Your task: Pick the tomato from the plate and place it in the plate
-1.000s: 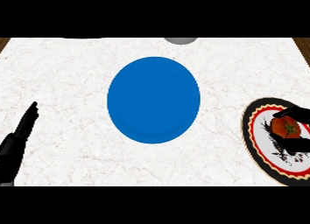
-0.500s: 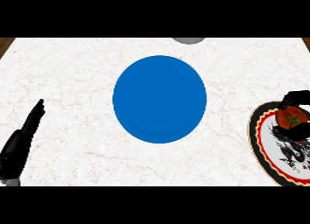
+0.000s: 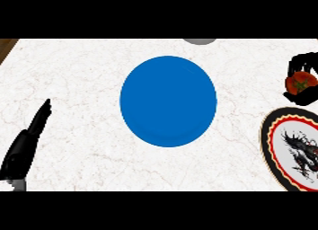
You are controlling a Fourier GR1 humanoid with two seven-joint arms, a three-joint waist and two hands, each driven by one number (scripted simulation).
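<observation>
Since the earlier frame the right hand has carried the tomato off the patterned plate; fingers are curled around it above the counter, right of the blue plate. Left hand rests at left, fingers straight.

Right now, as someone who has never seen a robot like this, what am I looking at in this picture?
This is the view from the robot's head, looking steeply down at a white counter. The black shapes are its hands. The left hand rests open at the lower left, holding nothing. The right hand, upper right, curls round a red tomato. A blue plate lies in the middle; a patterned plate sits at the right edge. The grey thing at the far edge I cannot identify.
</observation>
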